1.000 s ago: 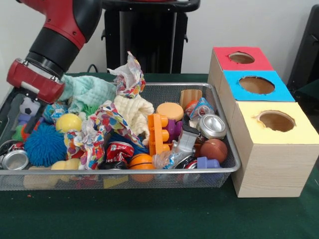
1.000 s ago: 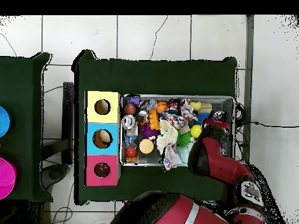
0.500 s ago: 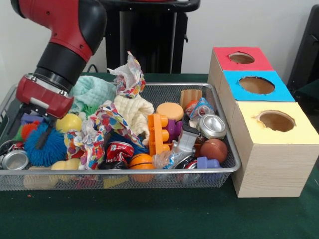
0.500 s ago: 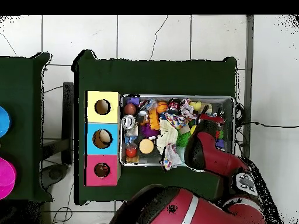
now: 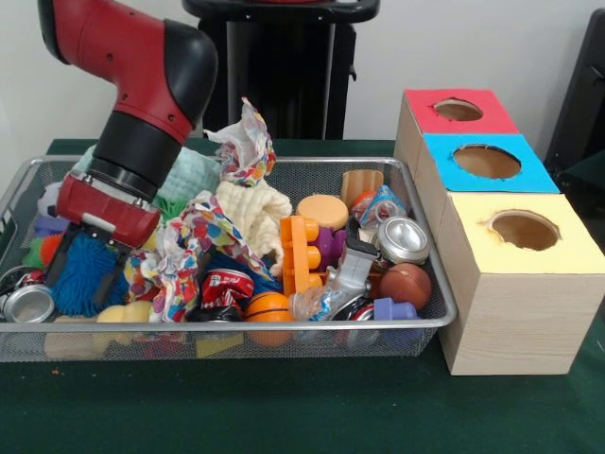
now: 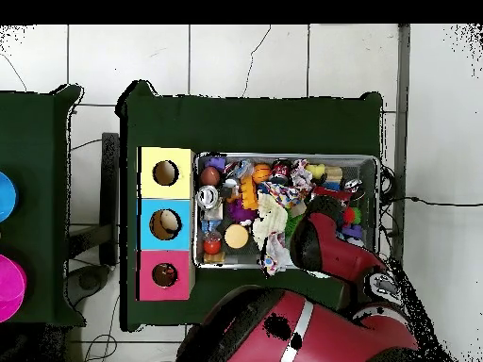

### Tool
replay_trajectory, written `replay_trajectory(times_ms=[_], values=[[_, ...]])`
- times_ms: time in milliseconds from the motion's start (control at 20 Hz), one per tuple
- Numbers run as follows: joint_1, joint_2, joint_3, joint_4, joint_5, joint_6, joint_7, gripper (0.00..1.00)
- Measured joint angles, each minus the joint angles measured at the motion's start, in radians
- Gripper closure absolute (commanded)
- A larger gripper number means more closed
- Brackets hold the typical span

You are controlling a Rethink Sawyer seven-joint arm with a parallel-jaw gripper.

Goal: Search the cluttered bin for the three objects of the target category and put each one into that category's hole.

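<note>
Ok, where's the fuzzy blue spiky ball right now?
Front view: the fuzzy blue spiky ball sits at the wire bin's left end, between the hand's open fingers, beside a crushed silver can.

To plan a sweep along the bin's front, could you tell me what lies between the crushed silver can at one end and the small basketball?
In the front view, between the silver can and the basketball: the blue spiky ball, the gripper over it, patterned paper and a red can.
</note>
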Motion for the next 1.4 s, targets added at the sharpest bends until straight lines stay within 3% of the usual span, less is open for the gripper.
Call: replay_trajectory(times_ms=[1400], values=[[0.038, -0.007, 0.006, -0.028, 0.014, 0.056, 0.000, 0.00]])
